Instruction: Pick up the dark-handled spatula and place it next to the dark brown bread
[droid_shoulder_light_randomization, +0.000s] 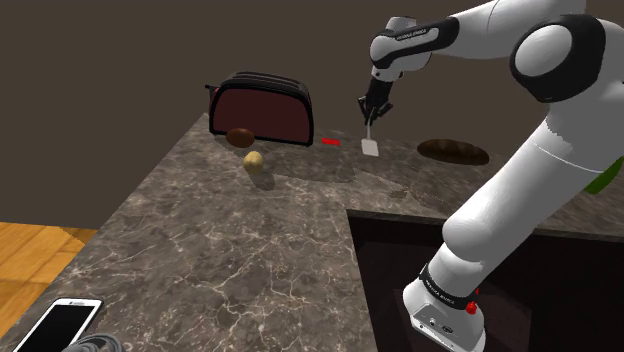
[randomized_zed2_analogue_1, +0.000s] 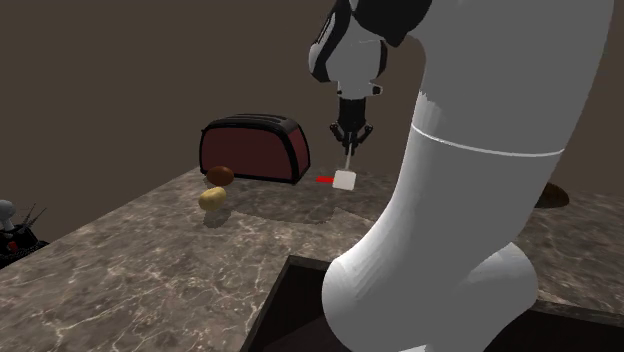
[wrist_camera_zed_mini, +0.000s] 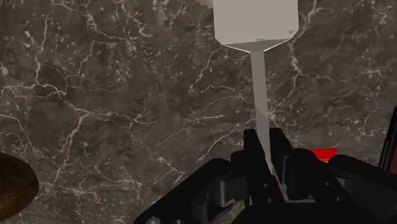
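In the shoulder view we see the pincer (droid_shoulder_light_randomization: 374, 112) up in the air over the dark marbled surface (droid_shoulder_light_randomization: 220, 250), pinching the spatula (droid_shoulder_light_randomization: 370, 146) by its upper end, with the pale blade hanging clear of the stone. The dark brown bread (droid_shoulder_light_randomization: 453, 151) lies well apart toward this view's right. The toaster (droid_shoulder_light_randomization: 262, 108) stands toward its left, with a brown lump (droid_shoulder_light_randomization: 240, 136) and a yellowish lump (droid_shoulder_light_randomization: 254, 160) in front. In the second exterior view the spatula dangles blade-down, and a small red thing (randomized_zed2_analogue_1: 325, 180) lies on the surface near the toaster. In the wrist view we have the 2 fingers (wrist_camera_zed_mini: 253, 153) clamped on the thin shaft, the blade pointing away over the stone.
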